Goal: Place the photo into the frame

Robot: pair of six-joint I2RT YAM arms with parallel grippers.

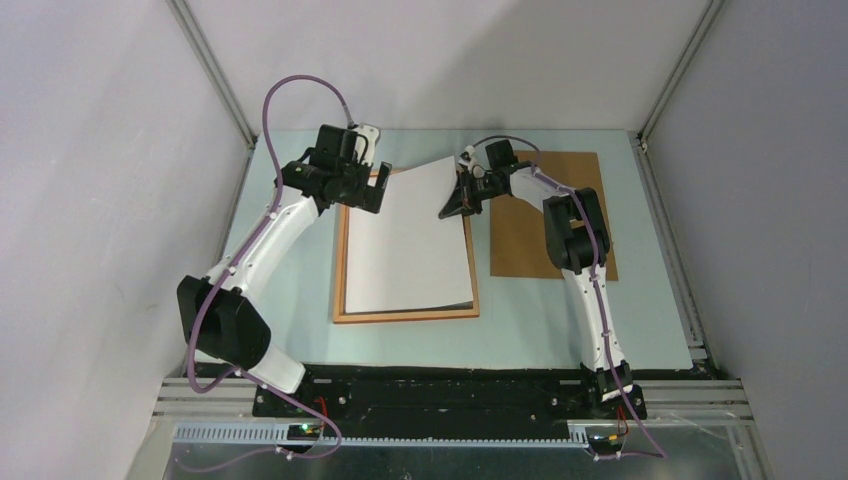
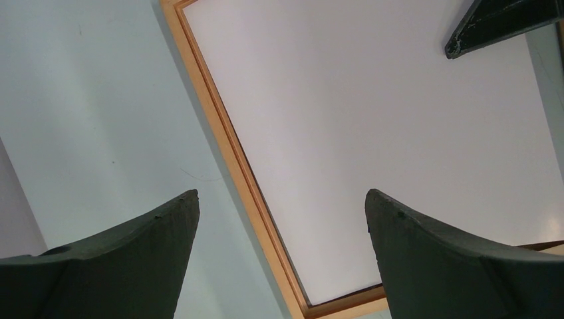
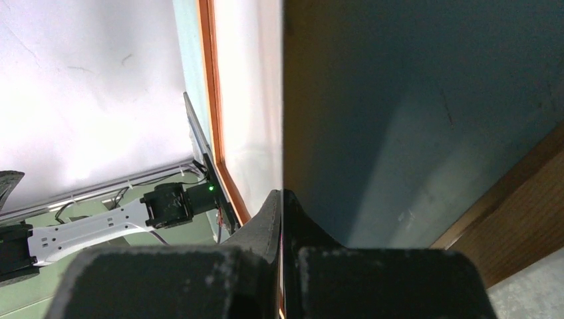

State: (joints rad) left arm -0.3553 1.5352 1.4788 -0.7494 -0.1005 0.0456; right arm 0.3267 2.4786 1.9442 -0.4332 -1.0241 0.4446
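Top external is showing my right pincer (image 1: 460,196) clamping the photo (image 1: 405,240) by its raised far-edge corner, the rest lying white-side-up in the frame (image 1: 400,315) at the middle of the worktop (image 1: 560,320), my left pincer (image 2: 281,199) gaping.

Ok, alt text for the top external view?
The right gripper holds the photo by its far right corner, white side up, raised off the frame, near edge resting inside. The left gripper hangs open over the far left corner; a brown board lies alongside.

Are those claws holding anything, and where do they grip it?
The right tool pinches the photo by its right edge, near the far corner; the left tool is open, holding nothing.
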